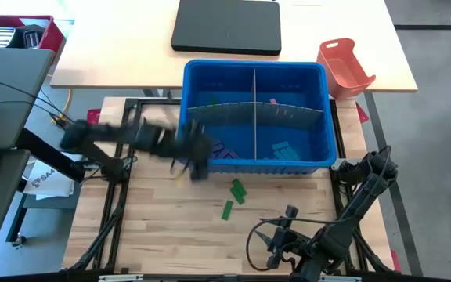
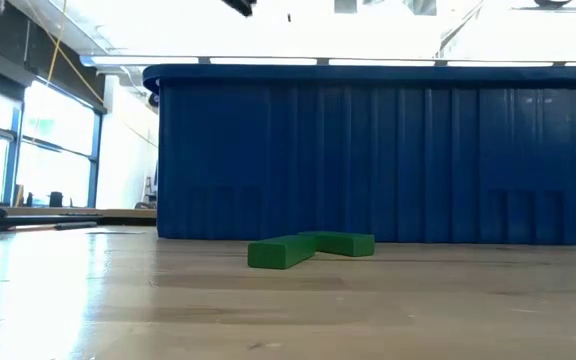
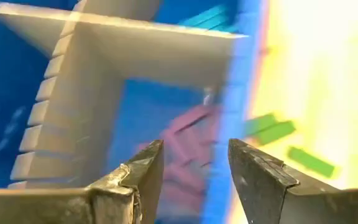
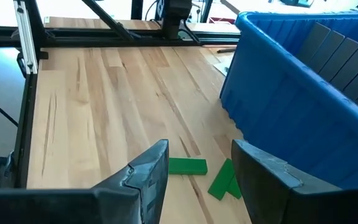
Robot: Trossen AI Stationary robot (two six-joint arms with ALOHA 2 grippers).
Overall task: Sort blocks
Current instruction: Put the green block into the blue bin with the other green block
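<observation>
1. Blue plastic bin (image 1: 210, 82): you see it standing on the wooden desk (image 1: 171, 227), split into compartments by a grey slotted divider (image 1: 254, 106).
2. Pink and purple blocks (image 3: 188, 134): they lie on the bin floor in the near-left compartment, just inside the front wall; the left wrist view shows them directly ahead of the jaws.
3. Teal blocks (image 1: 283, 149): you find these in the near-right compartment, across the divider from the pink and purple ones.
4. Green blocks (image 1: 233, 197): they lie loose on the desk just in front of the bin. In the low view, two of them (image 2: 308, 248) touch at one end and form an angle.
5. Left gripper (image 3: 191, 171): it hangs over the bin's front-left corner, above the near wall. Its jaws stand apart and hold nothing.
6. Right gripper (image 4: 201, 171): you see it well above the desk at the front right, well apart from the bin. Its jaws stand apart and empty, with the green blocks visible between them in the right wrist view.
7. Orange-red tray (image 1: 344, 66): it sits beyond the bin's far-right corner.
</observation>
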